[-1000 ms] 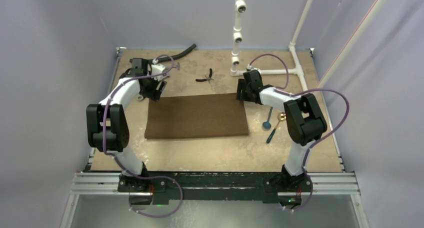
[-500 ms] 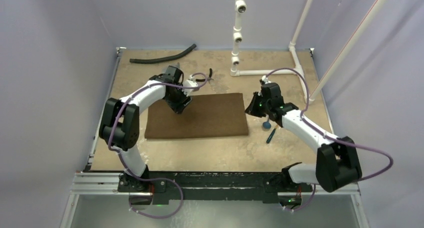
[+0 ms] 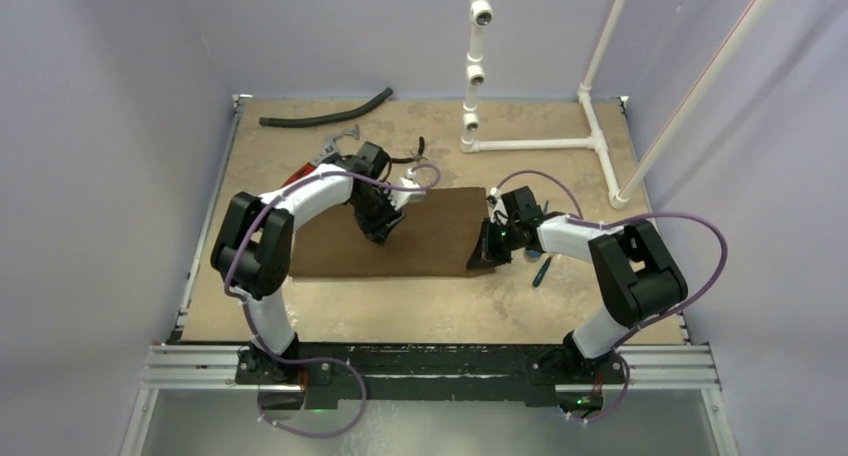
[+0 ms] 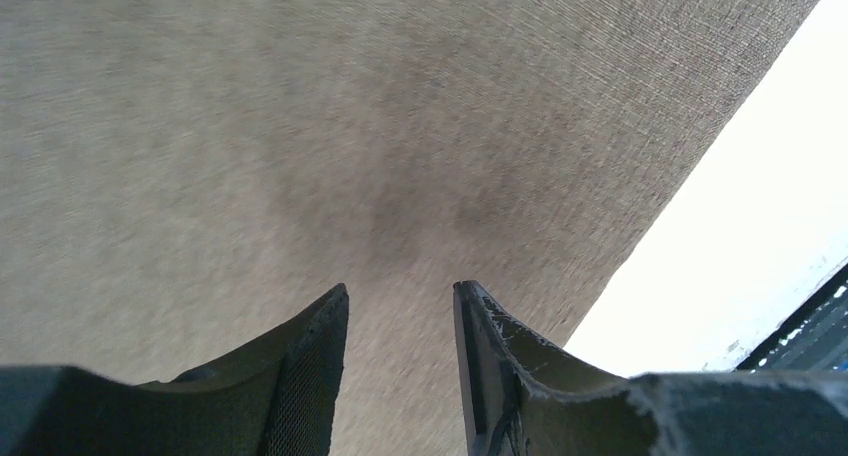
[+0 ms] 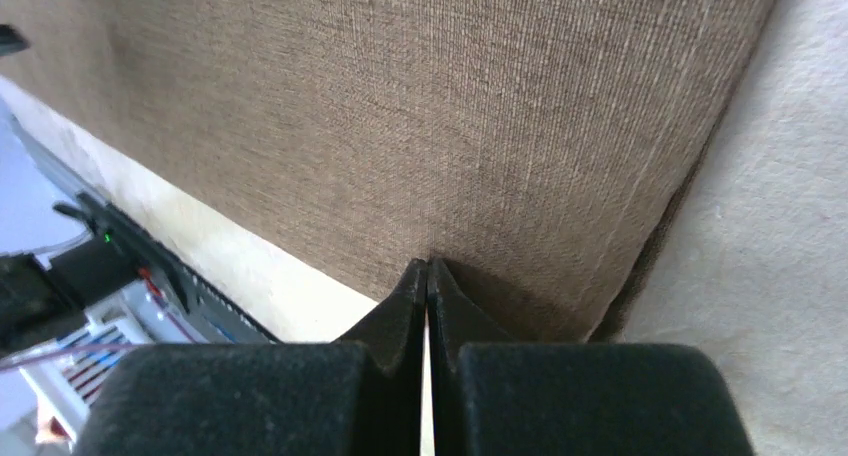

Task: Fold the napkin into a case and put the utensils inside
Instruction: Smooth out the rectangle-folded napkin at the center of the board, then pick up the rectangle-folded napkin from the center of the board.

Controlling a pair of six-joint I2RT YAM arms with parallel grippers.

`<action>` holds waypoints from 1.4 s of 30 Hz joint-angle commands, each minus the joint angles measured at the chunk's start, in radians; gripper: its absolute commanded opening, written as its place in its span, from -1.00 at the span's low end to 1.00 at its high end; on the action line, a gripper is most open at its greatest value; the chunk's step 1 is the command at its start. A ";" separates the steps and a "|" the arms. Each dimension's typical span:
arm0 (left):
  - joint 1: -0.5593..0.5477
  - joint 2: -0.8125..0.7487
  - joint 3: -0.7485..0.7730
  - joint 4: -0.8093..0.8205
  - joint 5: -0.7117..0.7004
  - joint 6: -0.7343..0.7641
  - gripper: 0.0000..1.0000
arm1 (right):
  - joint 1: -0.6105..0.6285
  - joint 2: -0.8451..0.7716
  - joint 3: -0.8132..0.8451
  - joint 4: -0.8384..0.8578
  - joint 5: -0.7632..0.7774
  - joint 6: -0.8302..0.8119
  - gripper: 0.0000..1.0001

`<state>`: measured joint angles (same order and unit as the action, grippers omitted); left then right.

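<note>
The dark-brown napkin lies flat on the table, and it fills the left wrist view and the right wrist view. My left gripper hovers over the napkin's middle; its jaws stand apart with only cloth below them. My right gripper is at the napkin's right edge near the front corner. Its tips are shut together on the cloth, and that edge sits slightly raised with a shadow beneath. One dark thin utensil lies just right of the napkin; the right arm hides the others.
A black hose lies at the back left and a red-handled wrench behind the left arm. Small black pliers peek out beside the left wrist. A white pipe frame stands at the back right. Metal rails run along the near edge.
My left gripper swung from the napkin's far left corner to over its middle, its jaws narrowing. The right gripper came down the right edge toward the front corner and closed on the cloth.
</note>
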<state>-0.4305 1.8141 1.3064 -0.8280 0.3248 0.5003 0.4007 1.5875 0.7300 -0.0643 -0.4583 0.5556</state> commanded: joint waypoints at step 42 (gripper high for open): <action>0.259 -0.077 -0.080 0.099 -0.380 0.102 0.03 | -0.001 -0.201 -0.112 -0.054 0.265 0.224 -0.06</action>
<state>-0.1822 1.6958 1.2900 -0.8158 0.0536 0.5510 0.3992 1.3796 0.5964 -0.1295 -0.2794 0.7586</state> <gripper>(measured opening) 0.522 0.521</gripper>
